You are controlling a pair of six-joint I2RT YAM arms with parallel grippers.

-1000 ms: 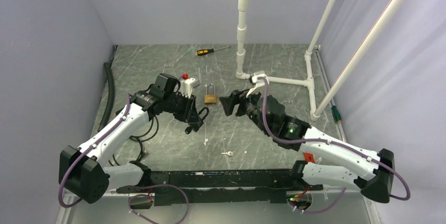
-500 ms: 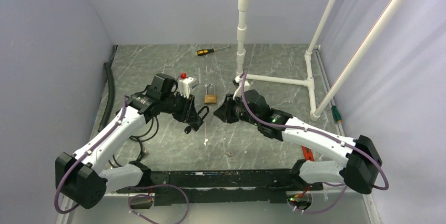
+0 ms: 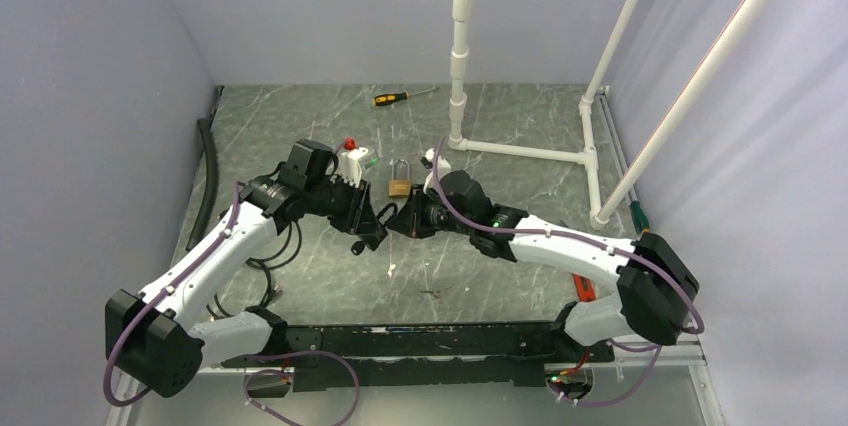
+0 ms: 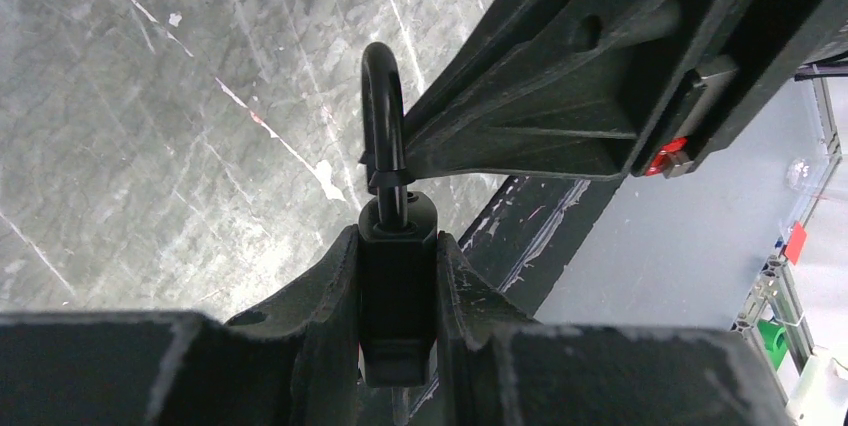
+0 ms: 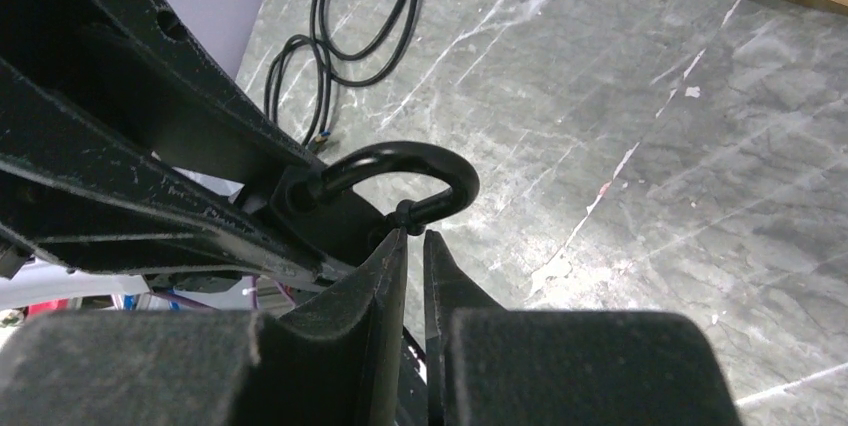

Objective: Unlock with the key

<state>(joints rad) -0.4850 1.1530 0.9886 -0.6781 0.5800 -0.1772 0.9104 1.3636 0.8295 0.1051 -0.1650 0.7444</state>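
Top camera hangs high behind the arm bases, looking down over the whole desk (image 3: 300, 116). Left wrist camera stares along the left tool (image 4: 398, 276), very close; right wrist camera along the right tool (image 5: 413, 241). Both wrist views share the black padlock (image 4: 384, 106), seen from opposing sides.

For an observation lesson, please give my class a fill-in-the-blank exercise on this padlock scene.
1. The left gripper clamps a ___ padlock.
2. The brass padlock lies on the ___.
3. The yellow-and-black-handled tool near the far wall is a ___.
Missing words: black; table; screwdriver.
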